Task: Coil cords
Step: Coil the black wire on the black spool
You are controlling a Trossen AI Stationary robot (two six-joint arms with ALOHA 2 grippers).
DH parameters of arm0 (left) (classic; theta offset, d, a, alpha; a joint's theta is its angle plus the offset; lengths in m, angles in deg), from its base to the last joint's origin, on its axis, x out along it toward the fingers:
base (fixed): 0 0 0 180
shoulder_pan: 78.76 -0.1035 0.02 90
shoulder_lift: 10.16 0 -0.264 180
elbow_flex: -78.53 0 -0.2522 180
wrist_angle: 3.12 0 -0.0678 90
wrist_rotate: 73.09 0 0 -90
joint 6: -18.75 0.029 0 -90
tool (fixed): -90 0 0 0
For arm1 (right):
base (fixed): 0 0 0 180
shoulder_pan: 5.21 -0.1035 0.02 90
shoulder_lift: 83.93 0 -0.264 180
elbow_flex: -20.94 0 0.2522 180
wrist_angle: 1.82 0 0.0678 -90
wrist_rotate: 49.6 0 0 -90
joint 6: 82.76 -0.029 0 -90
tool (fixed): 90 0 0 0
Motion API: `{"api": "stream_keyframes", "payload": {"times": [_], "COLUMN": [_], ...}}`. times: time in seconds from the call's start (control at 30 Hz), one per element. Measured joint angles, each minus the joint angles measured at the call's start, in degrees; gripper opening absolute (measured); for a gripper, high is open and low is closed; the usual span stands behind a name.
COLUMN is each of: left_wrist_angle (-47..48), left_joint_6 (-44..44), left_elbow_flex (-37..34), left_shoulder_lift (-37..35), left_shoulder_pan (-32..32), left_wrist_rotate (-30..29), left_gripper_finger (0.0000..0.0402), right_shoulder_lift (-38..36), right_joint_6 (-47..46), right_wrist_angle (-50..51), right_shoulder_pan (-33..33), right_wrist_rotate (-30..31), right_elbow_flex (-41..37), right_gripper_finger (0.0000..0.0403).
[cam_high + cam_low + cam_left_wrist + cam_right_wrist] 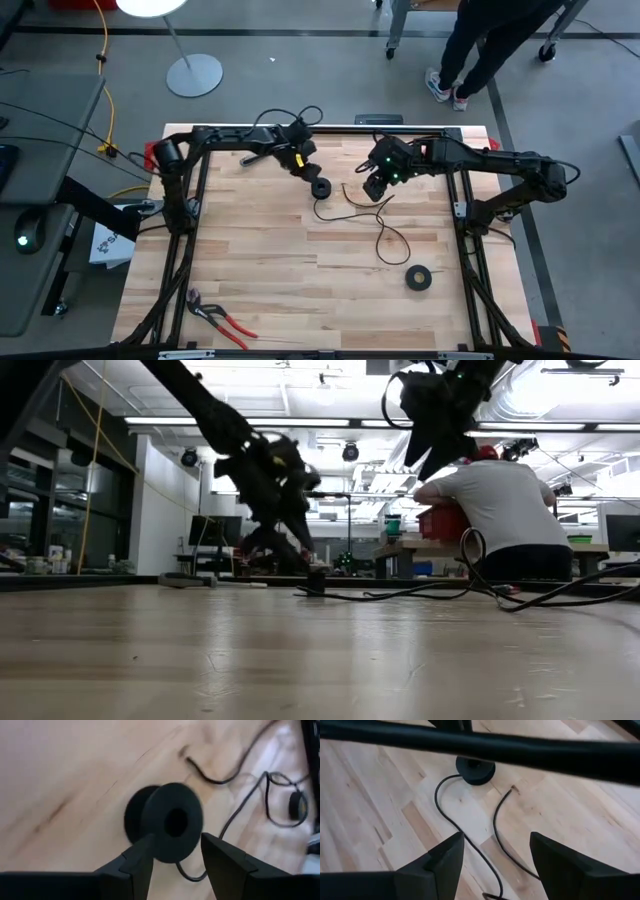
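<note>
A small black spool stands on the wooden table near its far middle. The thin black cord runs from the spool in loose slack curves toward the right. One free end lies near the spool. My left gripper is open, low over the spool, with one finger on either side of its flange. Whether the fingers touch it, I cannot tell. My right gripper is open and empty, raised above the cord, to the right of the spool.
A thick black tape roll lies at the near right; it also shows in the left wrist view. Red-handled pliers lie at the near left. The black frame rails border the table. A person stands beyond the far edge.
</note>
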Motion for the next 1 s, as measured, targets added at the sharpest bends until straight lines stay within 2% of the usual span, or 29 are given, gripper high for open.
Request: {"api": "stream_keyframes", "payload": {"times": [0.27, 0.57, 0.7, 0.83, 0.93, 1.0], "left_wrist_angle": [1.0, -1.4, -4.1, -4.9, -5.7, -5.4], "left_joint_6": [-6.0, -9.5, -12.8, -13.2, -11.7, -11.0], "left_elbow_flex": [0.0, 0.1, 0.1, 0.0, 0.0, 0.0], "left_shoulder_lift": [2.1, 4.7, 7.1, 7.7, 7.3, 7.4], "left_shoulder_pan": [-3.0, -2.3, -2.0, -1.6, -1.5, -1.4], "left_wrist_rotate": [-0.6, 2.9, 8.0, 8.9, 9.4, 9.5], "left_gripper_finger": [0.0158, 0.0158, 0.0158, 0.0156, 0.0132, 0.0098], "right_shoulder_lift": [0.0, 0.0, 0.0, 0.0, 0.0, 0.0], "right_joint_6": [0.1, 1.6, 1.7, 1.7, 1.7, 1.9], "right_wrist_angle": [0.0, -0.1, -0.1, -0.1, -0.1, -0.1], "right_shoulder_pan": [-1.6, -1.7, -1.7, -1.7, -1.7, -1.7], "right_wrist_rotate": [0.5, 0.7, 0.7, 0.7, 0.7, 0.7], "right_elbow_flex": [0.0, 0.0, 0.0, 0.0, 0.0, 0.0], "right_gripper_finger": [0.0220, 0.0220, 0.0220, 0.0220, 0.0220, 0.0220]}}
